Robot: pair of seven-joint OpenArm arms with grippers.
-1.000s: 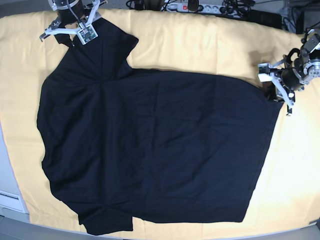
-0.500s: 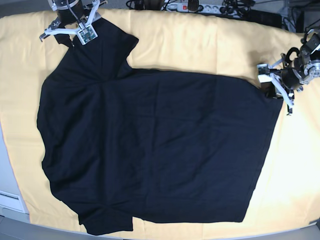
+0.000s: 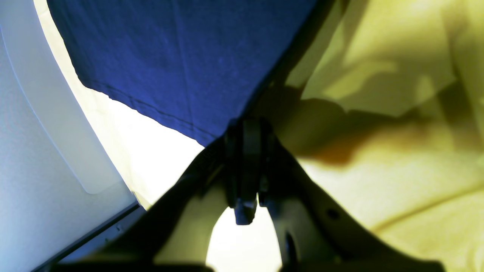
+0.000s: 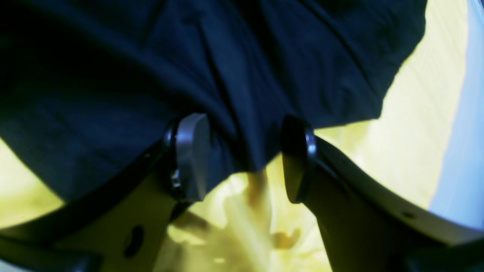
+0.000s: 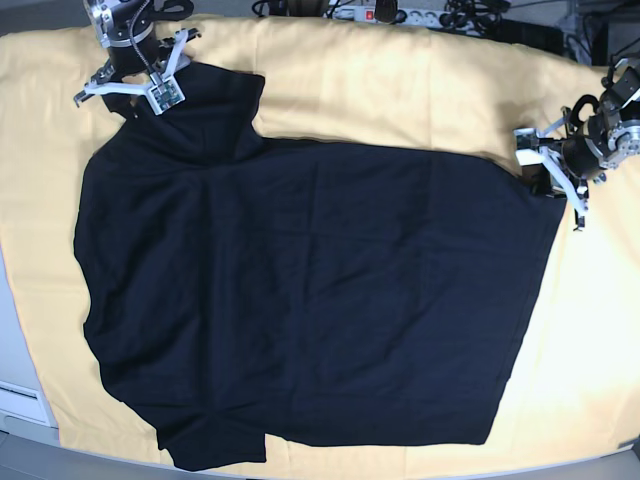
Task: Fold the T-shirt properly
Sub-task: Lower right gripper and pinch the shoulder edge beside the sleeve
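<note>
The black T-shirt (image 5: 300, 290) lies spread flat on the yellow table cloth (image 5: 400, 90), filling most of the base view. My left gripper (image 5: 546, 182) sits at the shirt's right-hand hem corner. In the left wrist view that gripper (image 3: 245, 132) is shut on the hem corner of the T-shirt (image 3: 170, 56). My right gripper (image 5: 122, 97) is at the far-left sleeve. In the right wrist view it (image 4: 242, 155) is open, its pads (image 4: 191, 155) standing apart on either side of a fold of the T-shirt (image 4: 189, 56).
A power strip with cables (image 5: 390, 14) lies beyond the cloth's far edge. A white panel (image 5: 15, 380) borders the table at the near left and another white panel (image 3: 45, 151) shows in the left wrist view. Bare yellow cloth surrounds the shirt.
My left gripper has shut on the hem corner. My right gripper has shifted a little left and nearer, and the far sleeve's edge has drawn in with it.
</note>
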